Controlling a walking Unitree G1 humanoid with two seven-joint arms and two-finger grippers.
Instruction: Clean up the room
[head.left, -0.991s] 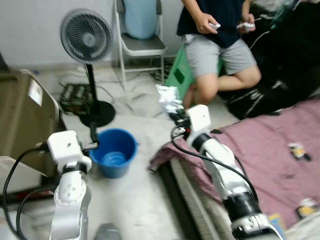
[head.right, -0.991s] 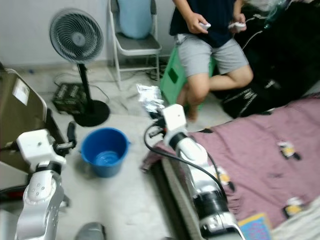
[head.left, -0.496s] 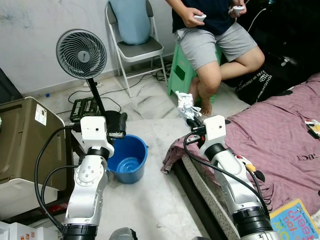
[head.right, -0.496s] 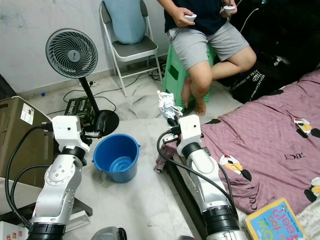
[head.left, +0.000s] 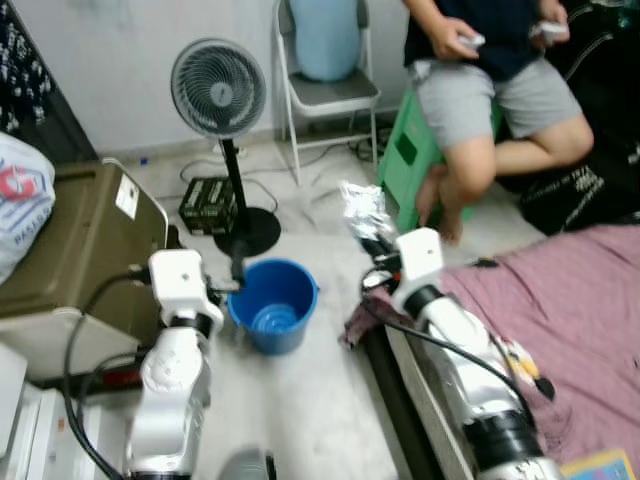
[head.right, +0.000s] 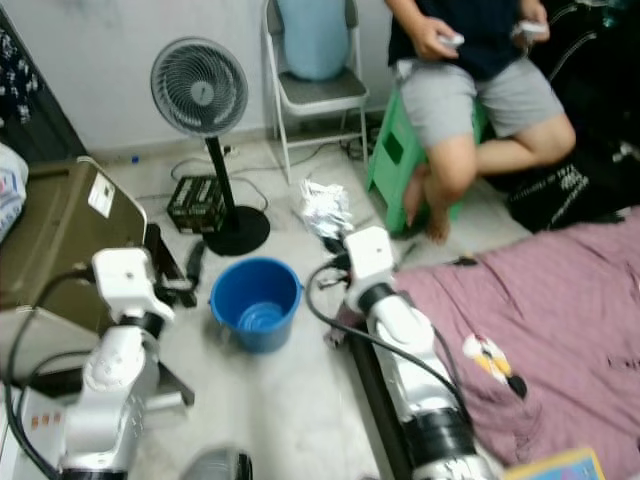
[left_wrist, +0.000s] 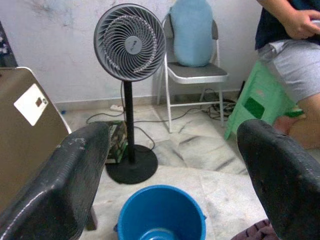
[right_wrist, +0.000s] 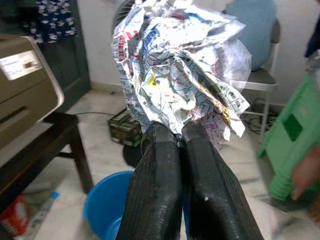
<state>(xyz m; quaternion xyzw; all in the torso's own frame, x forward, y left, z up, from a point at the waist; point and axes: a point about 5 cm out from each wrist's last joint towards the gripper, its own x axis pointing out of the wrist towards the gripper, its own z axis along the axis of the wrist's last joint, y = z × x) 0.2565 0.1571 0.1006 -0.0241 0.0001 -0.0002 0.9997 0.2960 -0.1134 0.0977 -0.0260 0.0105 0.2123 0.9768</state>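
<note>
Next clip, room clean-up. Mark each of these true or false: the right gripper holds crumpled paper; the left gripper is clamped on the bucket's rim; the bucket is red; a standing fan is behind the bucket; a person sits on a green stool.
1. The right gripper holds crumpled paper. True.
2. The left gripper is clamped on the rim of the bucket. False: its fingers are spread apart and hold nothing, with the bucket ahead of them.
3. The bucket is red. False: it is blue.
4. A standing fan is behind the bucket. True.
5. A person sits on a green stool. True.
</note>
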